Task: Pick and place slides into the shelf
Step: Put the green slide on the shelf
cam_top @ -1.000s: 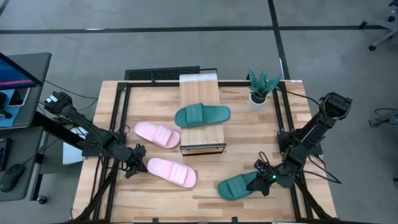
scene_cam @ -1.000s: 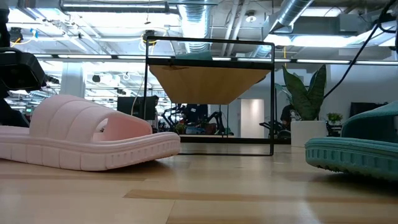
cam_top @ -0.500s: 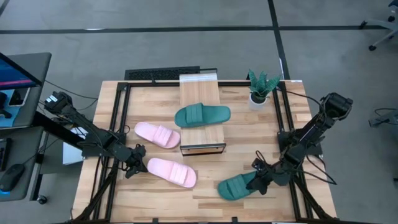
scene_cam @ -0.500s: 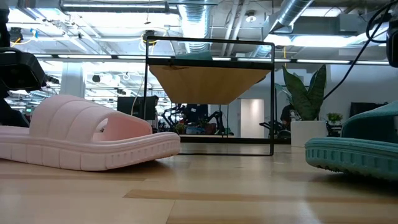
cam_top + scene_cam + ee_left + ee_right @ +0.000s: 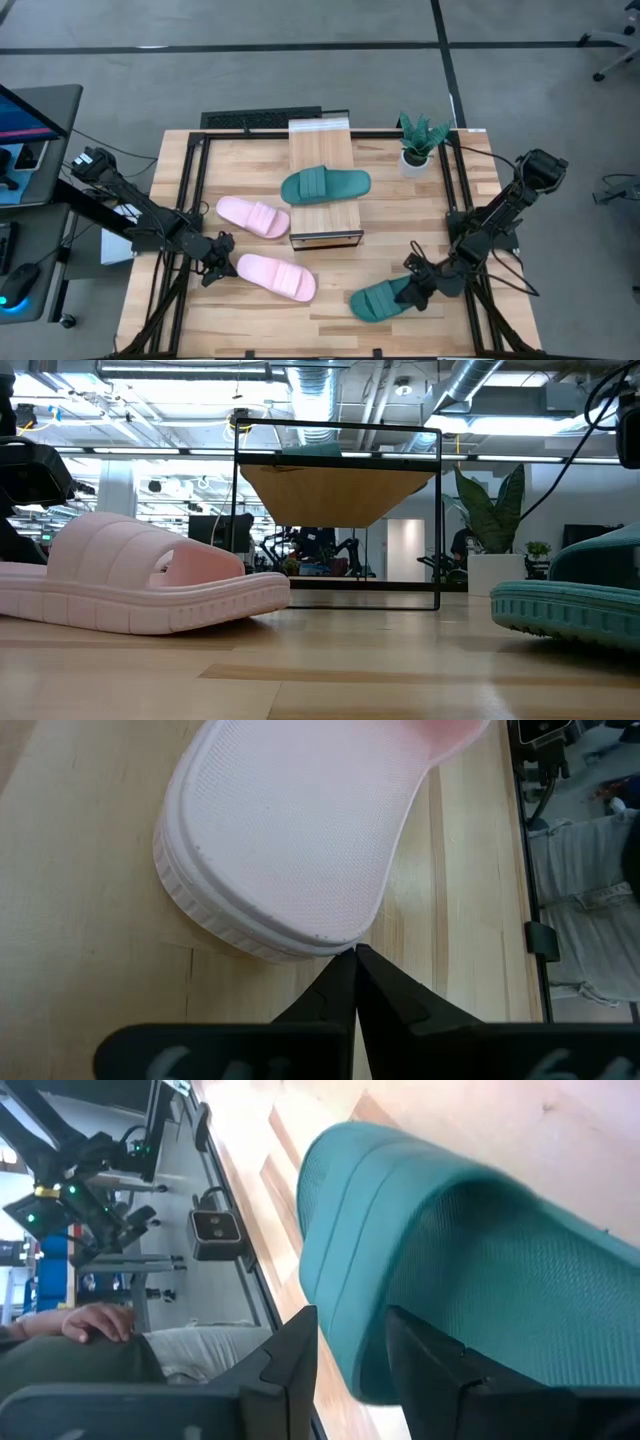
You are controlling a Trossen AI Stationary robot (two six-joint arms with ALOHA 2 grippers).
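Observation:
The shelf (image 5: 325, 190) stands mid-table with one teal slide (image 5: 325, 185) lying across its plank top. One pink slide (image 5: 253, 216) lies flat left of the shelf. Another pink slide (image 5: 276, 276) lies nearer the front edge. My left gripper (image 5: 222, 262) is shut, its tips (image 5: 356, 952) at that slide's left end. A second teal slide (image 5: 380, 299) lies at the near right, with my right gripper (image 5: 412, 292) part open at its right end. The low view shows the shelf (image 5: 338, 510) between the pink slide (image 5: 140, 585) and the teal one (image 5: 570, 600). My left gripper's shut tips stand at the rim of the nearer pink slide's rounded end (image 5: 330, 942); whether they touch it, I cannot tell. My right gripper has the teal slide's edge (image 5: 350, 1310) at its right end, beside the ridged strap (image 5: 340, 1190), between its two fingers (image 5: 295, 1355). The fingers slant down from the table's right. The slide's left end (image 5: 505, 610) rests on the table.
A small potted plant (image 5: 420, 142) stands at the far right of the table and a keyboard (image 5: 262, 119) lies past its far edge. Black frame rails (image 5: 195, 190) run along both sides. A person's hand (image 5: 95, 1320) shows beyond the table.

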